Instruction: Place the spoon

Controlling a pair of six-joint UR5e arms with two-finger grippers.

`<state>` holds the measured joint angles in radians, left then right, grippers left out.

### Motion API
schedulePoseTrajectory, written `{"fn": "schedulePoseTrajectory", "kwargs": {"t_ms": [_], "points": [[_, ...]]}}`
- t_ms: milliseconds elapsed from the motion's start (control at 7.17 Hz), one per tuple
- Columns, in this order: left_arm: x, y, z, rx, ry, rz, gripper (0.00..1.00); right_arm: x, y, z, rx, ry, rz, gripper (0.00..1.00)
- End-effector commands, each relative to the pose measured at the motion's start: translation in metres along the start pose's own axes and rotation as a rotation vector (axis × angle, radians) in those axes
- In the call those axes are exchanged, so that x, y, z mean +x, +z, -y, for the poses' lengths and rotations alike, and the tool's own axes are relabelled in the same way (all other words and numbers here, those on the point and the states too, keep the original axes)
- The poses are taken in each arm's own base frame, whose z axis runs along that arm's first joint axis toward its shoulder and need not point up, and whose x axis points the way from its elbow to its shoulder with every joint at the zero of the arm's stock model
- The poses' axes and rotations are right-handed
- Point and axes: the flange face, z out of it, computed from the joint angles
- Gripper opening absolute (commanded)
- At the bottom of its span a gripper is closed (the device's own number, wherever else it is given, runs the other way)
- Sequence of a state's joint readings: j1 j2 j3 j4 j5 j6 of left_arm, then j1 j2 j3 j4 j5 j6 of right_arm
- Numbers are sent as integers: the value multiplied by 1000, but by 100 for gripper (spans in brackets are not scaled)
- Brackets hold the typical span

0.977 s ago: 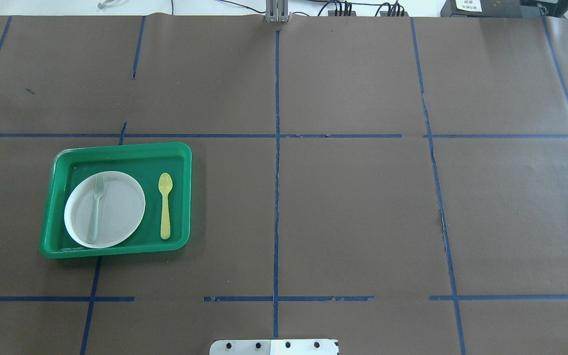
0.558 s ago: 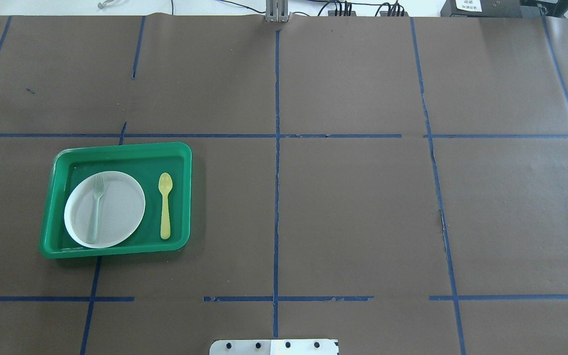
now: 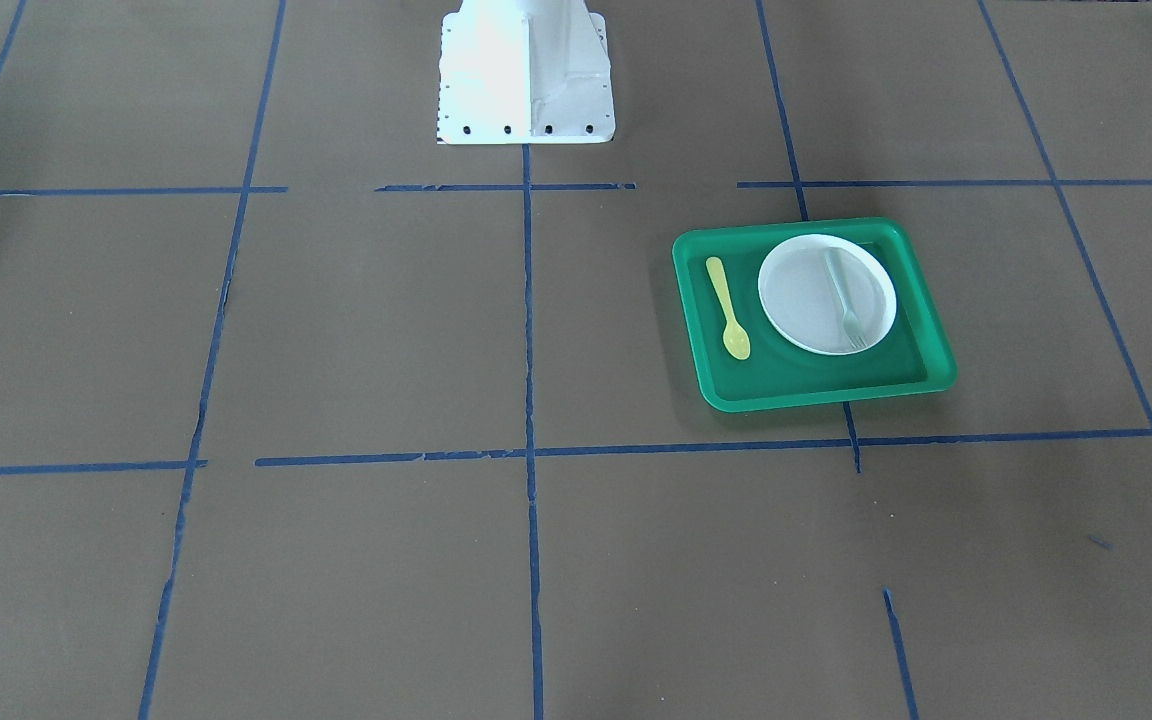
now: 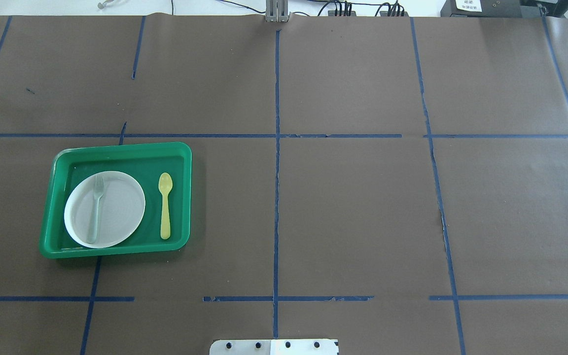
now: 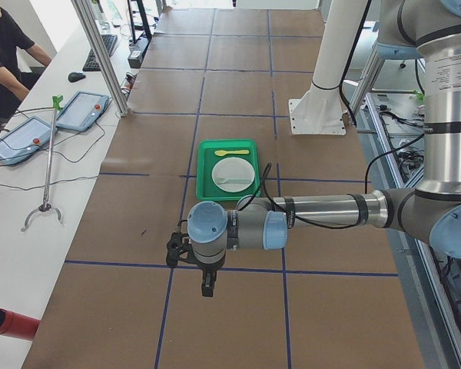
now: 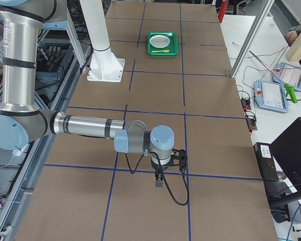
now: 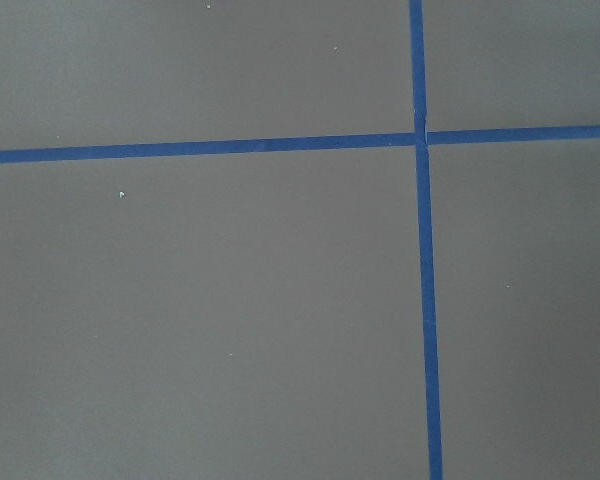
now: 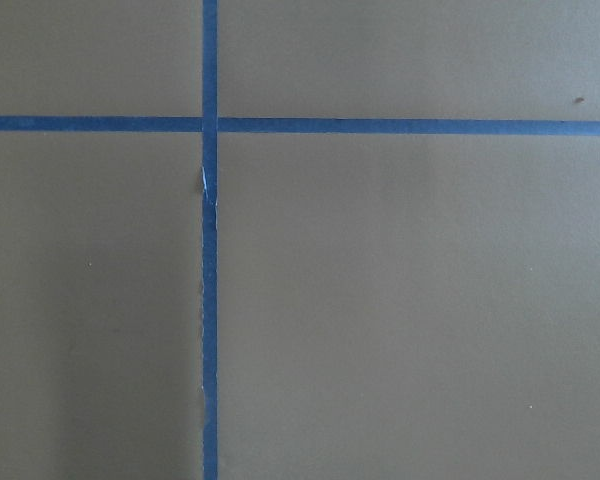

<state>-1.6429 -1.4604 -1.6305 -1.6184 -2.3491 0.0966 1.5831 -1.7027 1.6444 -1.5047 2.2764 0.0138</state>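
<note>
The yellow spoon (image 4: pixel 165 207) lies flat on the floor of the green tray (image 4: pixel 116 149), right of the white plate (image 4: pixel 121 207), with its bowl towards the far side. It also shows in the front view (image 3: pixel 726 307). My left gripper (image 5: pixel 207 288) hangs over the table's left end, far from the tray. My right gripper (image 6: pixel 159 181) hangs over the right end. Both show only in the side views, so I cannot tell whether they are open or shut. Both wrist views show only brown paper and blue tape.
A pale grey fork (image 4: pixel 96 207) lies on the plate. The table is covered in brown paper with blue tape lines. The white robot base (image 3: pixel 524 70) stands at the near middle edge. Operators' tablets (image 5: pixel 81 110) lie on a side bench.
</note>
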Motion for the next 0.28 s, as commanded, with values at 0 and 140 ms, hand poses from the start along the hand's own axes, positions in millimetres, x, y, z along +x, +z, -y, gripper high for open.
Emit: {"fn": "schedulePoseTrajectory", "kwargs": {"t_ms": [0,140], "points": [[-1,1,0,-2,-2,0,100,0,0,0,1,-1,0,100],[-1,1,0,-2,-2,0,100,0,0,0,1,-1,0,100]]}}
